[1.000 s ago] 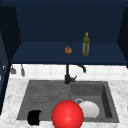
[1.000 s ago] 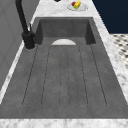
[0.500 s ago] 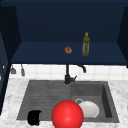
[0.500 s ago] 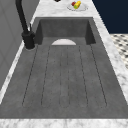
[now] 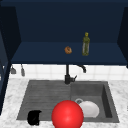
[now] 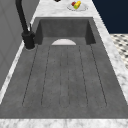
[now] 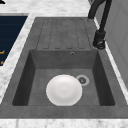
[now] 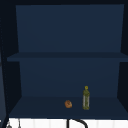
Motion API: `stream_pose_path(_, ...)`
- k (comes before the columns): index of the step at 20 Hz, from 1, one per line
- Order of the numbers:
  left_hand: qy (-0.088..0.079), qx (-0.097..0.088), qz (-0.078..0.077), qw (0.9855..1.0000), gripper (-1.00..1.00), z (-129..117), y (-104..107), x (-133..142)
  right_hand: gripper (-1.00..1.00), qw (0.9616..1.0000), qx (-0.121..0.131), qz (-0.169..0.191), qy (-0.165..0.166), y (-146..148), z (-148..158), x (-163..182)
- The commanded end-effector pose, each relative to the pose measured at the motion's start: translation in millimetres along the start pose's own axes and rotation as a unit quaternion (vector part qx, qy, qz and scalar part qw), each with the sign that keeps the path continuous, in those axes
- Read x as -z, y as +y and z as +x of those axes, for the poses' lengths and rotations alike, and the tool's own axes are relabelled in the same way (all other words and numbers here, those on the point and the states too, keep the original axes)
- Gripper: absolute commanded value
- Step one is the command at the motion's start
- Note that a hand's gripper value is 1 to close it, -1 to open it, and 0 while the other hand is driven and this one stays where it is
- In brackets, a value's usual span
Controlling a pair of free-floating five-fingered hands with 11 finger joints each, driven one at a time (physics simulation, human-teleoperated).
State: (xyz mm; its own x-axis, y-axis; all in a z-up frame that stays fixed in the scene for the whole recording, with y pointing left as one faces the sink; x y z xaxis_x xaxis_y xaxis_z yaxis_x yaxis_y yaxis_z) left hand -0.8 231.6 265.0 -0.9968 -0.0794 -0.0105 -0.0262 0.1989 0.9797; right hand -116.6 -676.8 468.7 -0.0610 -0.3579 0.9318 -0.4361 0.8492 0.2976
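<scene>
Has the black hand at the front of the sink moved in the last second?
No. In the front view the left hand sits at the same spot on the sink's front left edge, just left of the red ball, as before.

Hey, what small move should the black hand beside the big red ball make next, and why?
Probably ease the left hand a little to the right, toward the glossy red ball. In the front view the hand hangs at the front edge of the dark grey sink, left of the ball and apart from it, and the ball is the thing nearest to it.
</scene>
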Motion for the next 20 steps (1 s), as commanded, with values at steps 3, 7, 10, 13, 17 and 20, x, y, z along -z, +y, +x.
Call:
stream_pose_path(3,0.0,0.0,0.0,1.0,0.0,0.0,0.0,0.0,-1.0,0.9964,-0.001,0.046,0.071,-11.6,-25.0,-4.8)
stream_pose_path(7,0.0,0.0,0.0,1.0,0.0,0.0,0.0,0.0,-1.0,0.995,-0.015,0.035,0.093,-5.3,-51.2,-1.6)
stream_pose_path(10,0.0,0.0,0.0,1.0,0.0,0.0,0.0,0.0,-1.0,0.9882,-0.033,0.04,0.145,-8.6,-51.2,-2.8)
stream_pose_path(13,0.0,0.0,0.0,1.0,0.0,0.0,0.0,0.0,-1.0,0.9789,-0.054,0.045,0.192,-9.5,-52.8,-3.7)
stream_pose_path(17,0.0,0.0,0.0,1.0,0.0,0.0,0.0,0.0,-1.0,0.9642,-0.079,0.039,0.25,-9.5,-54.9,-3.6)
stream_pose_path(20,0.0,0.0,0.0,1.0,0.0,0.0,0.0,0.0,-1.0,0.9546,-0.099,0.026,0.28,-12.7,-56.8,2.3)
